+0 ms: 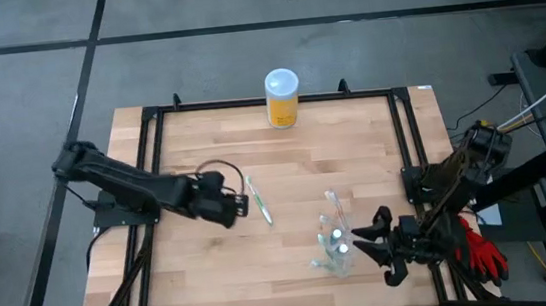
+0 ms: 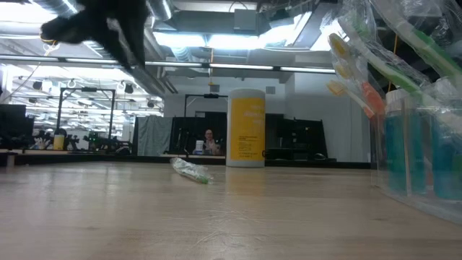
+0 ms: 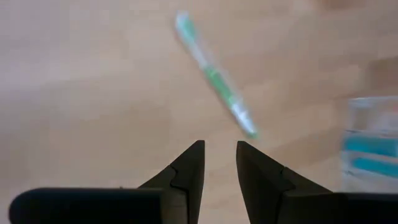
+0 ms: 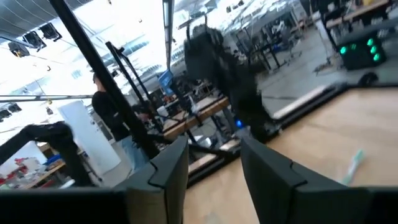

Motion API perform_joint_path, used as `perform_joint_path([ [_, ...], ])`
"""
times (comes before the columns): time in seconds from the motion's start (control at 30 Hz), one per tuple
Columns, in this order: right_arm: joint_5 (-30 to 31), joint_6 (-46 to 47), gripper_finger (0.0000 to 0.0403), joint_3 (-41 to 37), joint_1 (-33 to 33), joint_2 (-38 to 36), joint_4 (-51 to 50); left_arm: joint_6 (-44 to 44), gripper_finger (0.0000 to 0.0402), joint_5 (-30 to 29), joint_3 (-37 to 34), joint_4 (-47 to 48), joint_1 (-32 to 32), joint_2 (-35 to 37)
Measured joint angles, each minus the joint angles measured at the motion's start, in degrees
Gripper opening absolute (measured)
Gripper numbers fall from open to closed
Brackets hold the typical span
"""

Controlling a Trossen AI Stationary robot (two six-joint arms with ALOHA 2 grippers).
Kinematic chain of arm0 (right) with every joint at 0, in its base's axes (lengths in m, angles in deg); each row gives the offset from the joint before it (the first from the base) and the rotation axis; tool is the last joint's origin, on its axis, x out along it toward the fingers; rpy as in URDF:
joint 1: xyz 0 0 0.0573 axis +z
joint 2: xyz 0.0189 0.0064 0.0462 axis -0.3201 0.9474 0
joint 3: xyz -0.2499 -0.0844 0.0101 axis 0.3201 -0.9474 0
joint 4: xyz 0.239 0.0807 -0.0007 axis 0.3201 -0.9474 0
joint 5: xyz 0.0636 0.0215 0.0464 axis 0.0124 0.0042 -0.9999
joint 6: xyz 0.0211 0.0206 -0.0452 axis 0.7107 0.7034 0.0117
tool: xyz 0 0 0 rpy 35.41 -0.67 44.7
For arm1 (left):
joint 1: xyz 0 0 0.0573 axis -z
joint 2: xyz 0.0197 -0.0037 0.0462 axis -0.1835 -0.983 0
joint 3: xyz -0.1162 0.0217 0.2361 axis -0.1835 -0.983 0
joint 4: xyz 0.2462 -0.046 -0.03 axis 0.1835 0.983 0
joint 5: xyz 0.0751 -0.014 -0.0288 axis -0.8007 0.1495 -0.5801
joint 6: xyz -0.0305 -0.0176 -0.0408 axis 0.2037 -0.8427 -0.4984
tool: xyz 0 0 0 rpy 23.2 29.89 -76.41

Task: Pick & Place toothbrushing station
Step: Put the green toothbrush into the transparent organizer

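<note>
From above, the left gripper (image 1: 239,205) hovers just beside the green toothbrush (image 1: 259,201) lying mid-table, the clear cup (image 1: 336,239) at its four o'clock, the right gripper (image 1: 377,243) beside that. Low down, the cup (image 2: 419,155) holds toothbrushes. Left wrist: fingers (image 3: 186,172) narrowly parted, empty. Right wrist: fingers (image 4: 171,165) apart, empty.

One camera looks straight down on the whole counter (image 1: 284,162); another sits at counter height, close beside the cup (image 2: 415,144), facing the room. Both wrist cameras look past their own fingers, and all views share the green toothbrush (image 1: 259,202).
</note>
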Motion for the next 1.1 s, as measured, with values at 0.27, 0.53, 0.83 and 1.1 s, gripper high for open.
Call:
perform_joint_path([
  [0.27,0.1,-8.0,0.0146,0.0,-0.1,-6.9,0.0,-2.0,0.0103,2.4,0.0,-16.0,-1.5,-14.7],
  [0.53,-2.4,-9.4,0.0146,0.0,0.2,-9.4,-0.1,0.6,0.0179,6.3,0.0,-23.6,-5.7,-22.5],
  [0.83,-2.8,-11.8,0.0146,0.0,1.6,-10.2,-0.1,1.2,0.0227,7.8,0.0,-28.0,-9.1,-26.8],
  [1.1,-3.1,-12.4,0.0145,0.0,3.3,-11.1,-0.1,1.8,0.0189,11.4,0.2,-30.6,-11.4,-29.0],
])
